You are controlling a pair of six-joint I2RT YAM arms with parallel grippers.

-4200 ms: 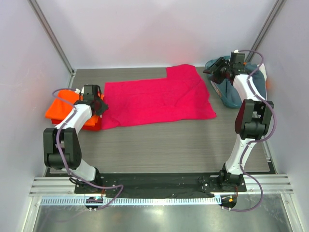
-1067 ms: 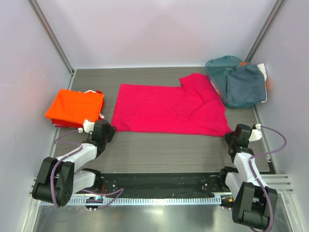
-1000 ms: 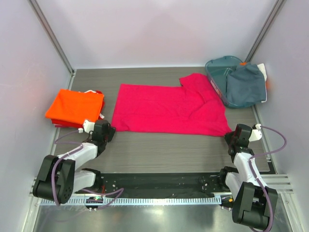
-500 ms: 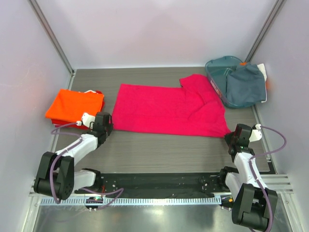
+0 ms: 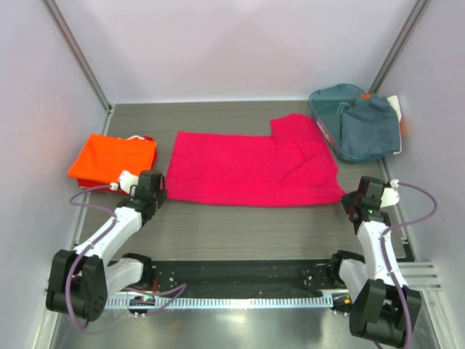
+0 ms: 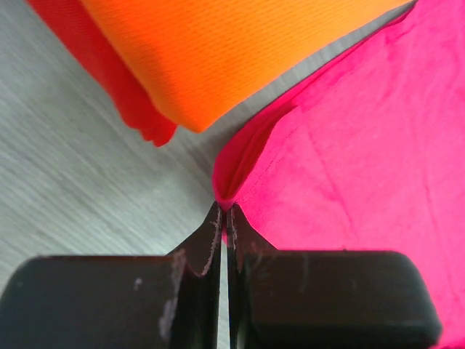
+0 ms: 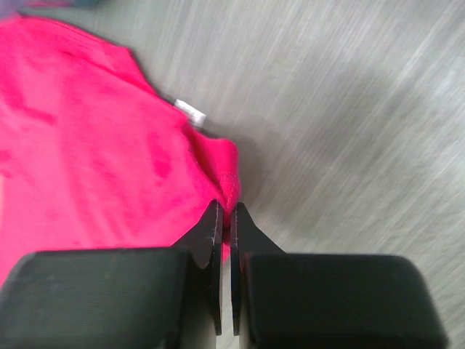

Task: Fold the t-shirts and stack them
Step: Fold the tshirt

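- While both arms reach low over the table [image 5: 240, 229], each pair of jaws is pinched shut on a near corner of the pink t-shirt [image 5: 247, 167].
- Left gripper [image 5: 161, 195]: jaws closed on the near-left corner. The wrist view shows the hem bunched into a small fold at the tips.
- Right gripper [image 5: 350, 203]: jaws closed on the near-right corner. A white label [image 7: 190, 113] shows on the cloth just beyond the tips.
- Pink t-shirt lies spread across mid-table, with one sleeve sticking out at the far right and wrinkles toward the right side.
- Orange t-shirt [image 5: 112, 158], folded to a rectangle, sits left of the pink one, near it but apart, on top of a red cloth [image 6: 123, 83].
- Far-right corner: teal basket [image 5: 325, 98] with a grey-blue t-shirt [image 5: 372, 125] draped over its right part.
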